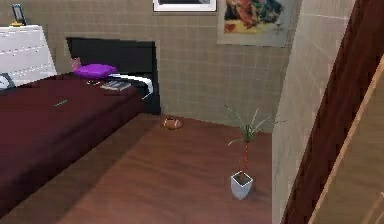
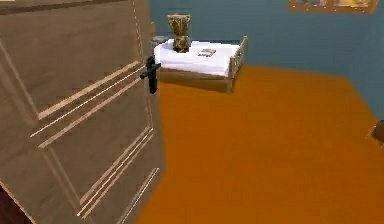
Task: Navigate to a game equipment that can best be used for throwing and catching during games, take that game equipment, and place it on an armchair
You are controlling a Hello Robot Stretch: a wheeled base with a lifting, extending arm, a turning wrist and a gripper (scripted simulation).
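A small brown oval thing point(image 1: 173, 123) lies on the wooden floor by the far wall, just past the bed's corner; it is an American football. A purple cushion-like thing point(image 1: 95, 71) rests at the head of the bed.
A dark maroon bed point(image 1: 50, 125) with a black headboard takes up the forward view's left. A potted plant point(image 1: 243, 150) in a white pot stands on the floor at right, beside a brown door edge point(image 1: 335, 120). In the arm side view an open wooden door point(image 2: 75, 110) with a dark handle point(image 2: 151, 74) stands close at left; beyond it a low white bed point(image 2: 203, 60) carries a brown vase-like ornament point(image 2: 180, 33).
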